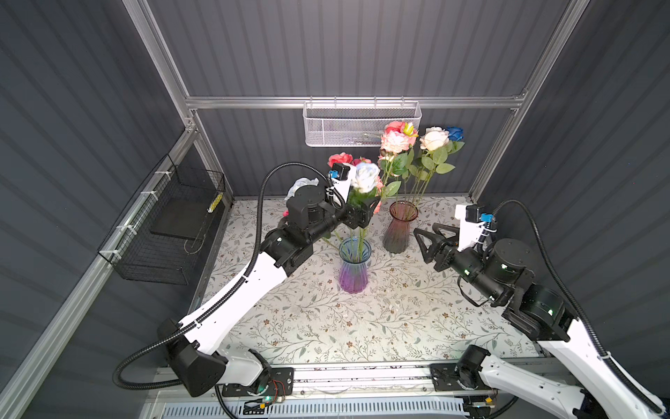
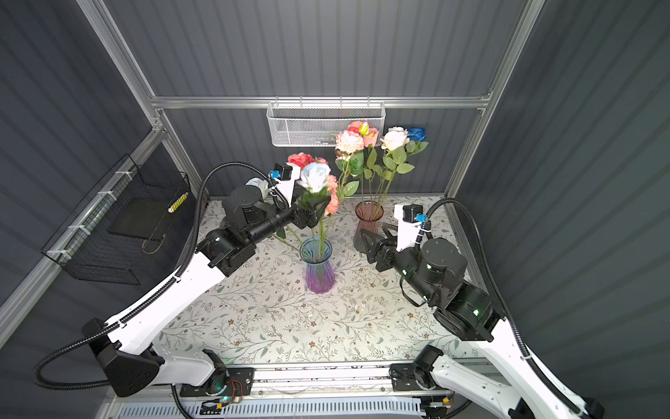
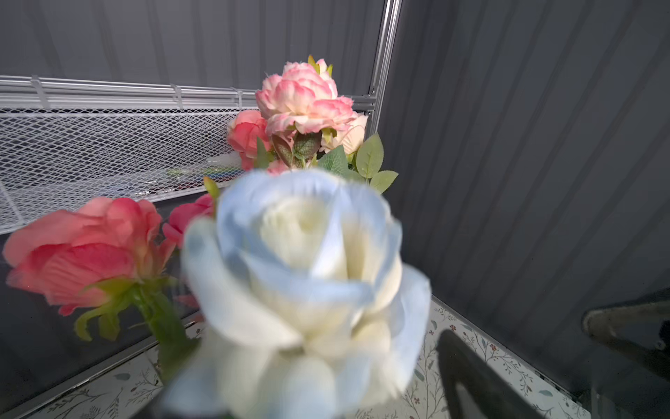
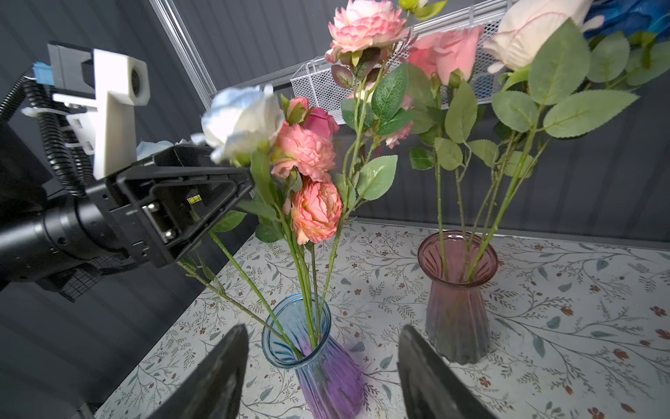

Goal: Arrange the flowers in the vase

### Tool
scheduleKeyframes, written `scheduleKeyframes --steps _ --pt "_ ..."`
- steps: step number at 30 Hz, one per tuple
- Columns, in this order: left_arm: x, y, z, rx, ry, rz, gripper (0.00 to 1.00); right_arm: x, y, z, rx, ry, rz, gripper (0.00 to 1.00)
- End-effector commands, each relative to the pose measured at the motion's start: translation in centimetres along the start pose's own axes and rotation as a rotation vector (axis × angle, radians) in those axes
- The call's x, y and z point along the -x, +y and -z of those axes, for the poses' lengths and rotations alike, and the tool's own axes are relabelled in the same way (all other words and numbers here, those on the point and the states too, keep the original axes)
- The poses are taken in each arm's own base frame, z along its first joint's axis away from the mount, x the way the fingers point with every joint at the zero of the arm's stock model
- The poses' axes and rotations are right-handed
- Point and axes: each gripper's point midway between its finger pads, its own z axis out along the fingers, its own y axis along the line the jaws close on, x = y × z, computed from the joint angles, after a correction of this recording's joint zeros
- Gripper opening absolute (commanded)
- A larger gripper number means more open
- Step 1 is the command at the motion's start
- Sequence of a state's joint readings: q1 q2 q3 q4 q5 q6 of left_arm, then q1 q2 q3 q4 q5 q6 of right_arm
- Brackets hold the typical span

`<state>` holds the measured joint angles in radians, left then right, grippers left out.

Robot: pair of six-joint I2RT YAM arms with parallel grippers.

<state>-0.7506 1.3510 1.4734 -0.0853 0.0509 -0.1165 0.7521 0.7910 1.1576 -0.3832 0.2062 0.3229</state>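
Note:
The flowers stand in two glass vases. A blue-purple vase [image 1: 354, 265] [image 4: 308, 344] holds coral roses [image 1: 340, 159] and a pale blue-white rose [image 1: 365, 176] [image 3: 304, 290], whose head is blurred. My left gripper [image 1: 362, 214] is at that rose's stem just under the head. Its jaws stand wide and open; only one finger [image 3: 467, 373] shows beside the head. A red vase [image 1: 400, 228] [image 4: 456, 290] holds pink [image 1: 395, 139], cream-white [image 1: 434, 138] and deep blue [image 1: 455, 133] roses. My right gripper [image 1: 426, 235] [image 4: 322, 337] is open and empty, right of both vases and pointing at the blue one.
A white mesh basket [image 1: 362, 127] hangs on the back wall behind the tall flowers. A black wire basket [image 1: 163, 232] is fixed to the left wall. The floral tablecloth [image 1: 362, 326] covers the table. A pale flower head [image 1: 301, 185] shows behind my left wrist.

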Motion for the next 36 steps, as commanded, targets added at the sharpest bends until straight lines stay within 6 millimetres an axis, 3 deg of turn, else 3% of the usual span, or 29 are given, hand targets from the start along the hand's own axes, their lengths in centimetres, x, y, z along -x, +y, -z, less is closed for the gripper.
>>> scheduleKeyframes --steps 1,6,8,10,12,15,18,21,23,26,28,30,36 --pt "3.2 -1.2 5.6 -0.014 -0.052 0.020 1.00 -0.2 -0.5 0.9 -0.016 0.012 -0.013 0.67" --pt "6.1 -0.9 11.3 0.053 -0.057 -0.009 1.00 -0.2 -1.4 1.5 -0.055 0.015 0.002 0.71" --pt "7.1 -0.1 13.2 0.117 -0.040 -0.041 1.00 0.1 -1.9 1.9 -0.087 0.007 0.009 0.77" --pt "7.7 1.6 15.1 0.232 -0.022 -0.056 1.00 0.9 -2.9 2.7 -0.142 -0.013 0.011 0.89" --pt "6.8 5.1 17.1 0.450 0.004 -0.073 1.00 1.8 -4.8 3.8 -0.254 -0.039 0.009 0.94" --pt "3.6 10.2 20.7 0.791 0.032 -0.130 1.00 2.3 -7.6 5.3 -0.404 -0.123 0.018 0.99" --pt "-1.6 12.7 21.7 0.943 0.051 -0.224 1.00 1.3 -11.1 5.6 -0.606 -0.227 0.101 0.99" --pt "-6.4 13.5 20.2 0.944 0.083 -0.311 1.00 -0.9 -13.3 4.6 -0.746 -0.178 0.295 0.99" --pt "-9.4 14.6 19.6 0.967 0.097 -0.263 1.00 -2.5 -14.8 3.5 -0.756 -0.149 0.352 0.99" --pt "-15.2 18.3 18.7 0.957 0.167 -0.119 1.00 -5.9 -16.7 1.4 -0.685 -0.121 0.421 0.99" --pt "-18.5 20.0 17.6 0.844 0.193 -0.089 1.00 -8.0 -18.4 0.3 -0.676 -0.116 0.463 0.99" --pt "-20.4 22.2 18.6 0.942 0.172 -0.088 1.00 -9.6 -20.3 -0.4 -0.679 -0.125 0.422 0.99" --pt "-27.1 26.6 18.4 1.011 0.222 -0.078 1.00 -15.4 -25.4 -3.2 -0.659 -0.045 0.290 0.99"
